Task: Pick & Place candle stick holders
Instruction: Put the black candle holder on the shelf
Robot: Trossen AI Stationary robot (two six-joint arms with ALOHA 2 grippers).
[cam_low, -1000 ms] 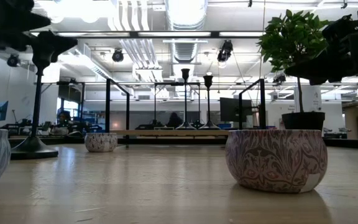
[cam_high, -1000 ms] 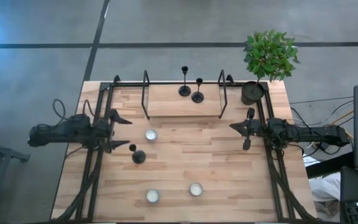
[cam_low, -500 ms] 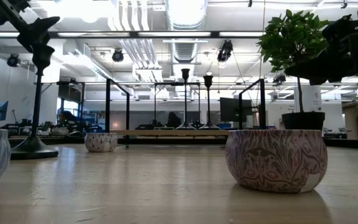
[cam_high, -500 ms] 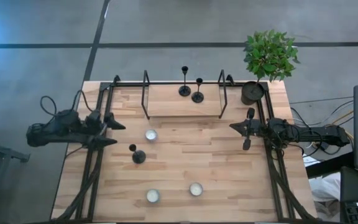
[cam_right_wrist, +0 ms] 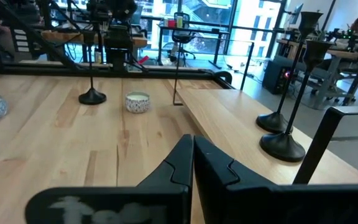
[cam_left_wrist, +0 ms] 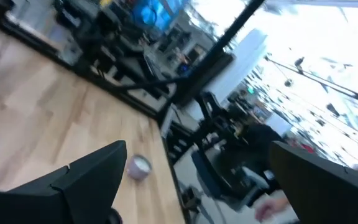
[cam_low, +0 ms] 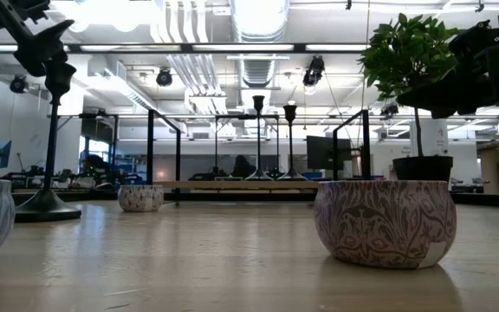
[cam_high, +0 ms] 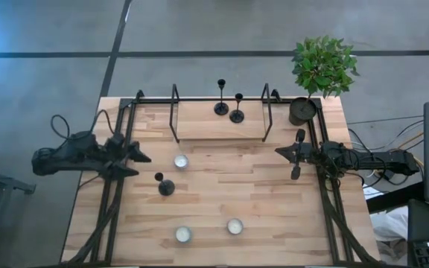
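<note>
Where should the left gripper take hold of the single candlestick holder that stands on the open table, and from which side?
Grip the thin upright stem of the candlestick holder, coming level from the left gripper's side, fingers either side. The flat round base gives no hold, the cup is tiny, and the gripper is already open close by.

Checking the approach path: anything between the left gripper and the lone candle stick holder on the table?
Nothing. In the high view, only bare wood separates the open left gripper from the candle stick holder.

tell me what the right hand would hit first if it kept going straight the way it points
Judging from above, the shut right hand points across the table toward a small candle; that looks first in line, though height is unclear.
</note>
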